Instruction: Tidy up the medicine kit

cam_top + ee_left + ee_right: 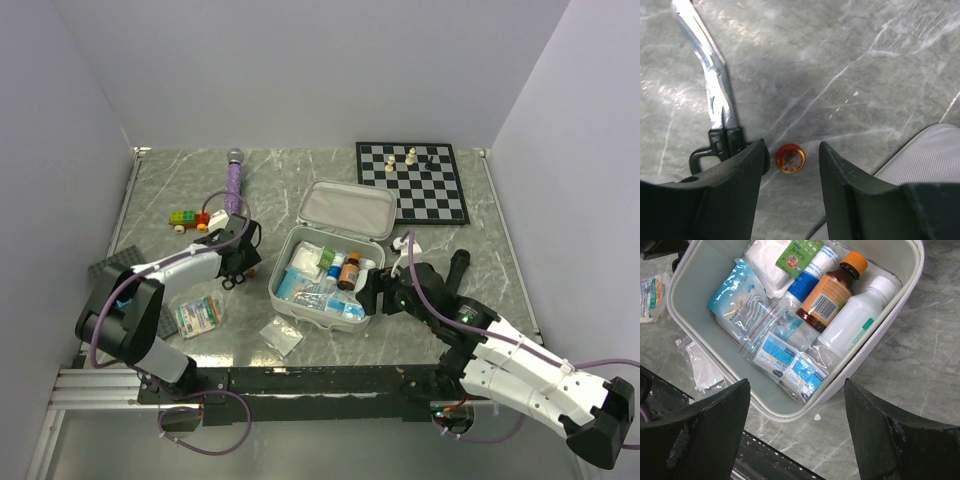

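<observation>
Left gripper (pixel 792 146), fingers half-spread, straddles one small round red-and-gold tin (pixel 790 158) with bare marble either side. Beyond one finger lies one pair of steel scissors (pixel 715 100). Right gripper (pixel 796 385) gapes wide over the near rim of the open white medicine kit (pixel 910 285). Farther in are one brown bottle (pixel 827 292) and one white plastic bottle (pixel 855 320).

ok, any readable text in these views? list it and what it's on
No text reads clearly.
Green box in the medicine kit: red and white print, too blurred.
Brown bottle: orange label with barcode, wording too small.
Blue sachets: white lettering, blurred.
White bottle: teal marks, illegible.
Red round tin: picture only.
</observation>
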`<action>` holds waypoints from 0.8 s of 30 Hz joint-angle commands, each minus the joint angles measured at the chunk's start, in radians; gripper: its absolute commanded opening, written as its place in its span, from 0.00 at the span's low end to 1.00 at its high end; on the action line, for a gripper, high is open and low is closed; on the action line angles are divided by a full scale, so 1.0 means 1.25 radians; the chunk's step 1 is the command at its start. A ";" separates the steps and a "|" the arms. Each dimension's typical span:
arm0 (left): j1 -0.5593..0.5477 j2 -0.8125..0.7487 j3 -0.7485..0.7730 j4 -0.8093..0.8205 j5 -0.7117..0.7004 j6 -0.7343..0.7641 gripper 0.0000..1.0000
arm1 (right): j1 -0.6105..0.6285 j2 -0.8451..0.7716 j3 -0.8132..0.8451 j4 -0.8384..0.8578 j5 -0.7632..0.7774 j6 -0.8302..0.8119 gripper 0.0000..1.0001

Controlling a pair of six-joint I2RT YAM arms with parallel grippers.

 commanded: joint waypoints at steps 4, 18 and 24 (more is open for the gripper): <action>-0.007 0.053 0.062 0.026 0.024 0.051 0.47 | -0.003 0.012 0.007 0.026 0.008 0.002 0.82; -0.025 0.073 0.051 -0.010 0.022 0.040 0.52 | -0.001 0.007 0.004 0.018 0.009 0.008 0.82; -0.027 0.040 0.035 -0.031 -0.002 0.031 0.57 | -0.002 0.003 0.004 0.016 0.008 0.011 0.82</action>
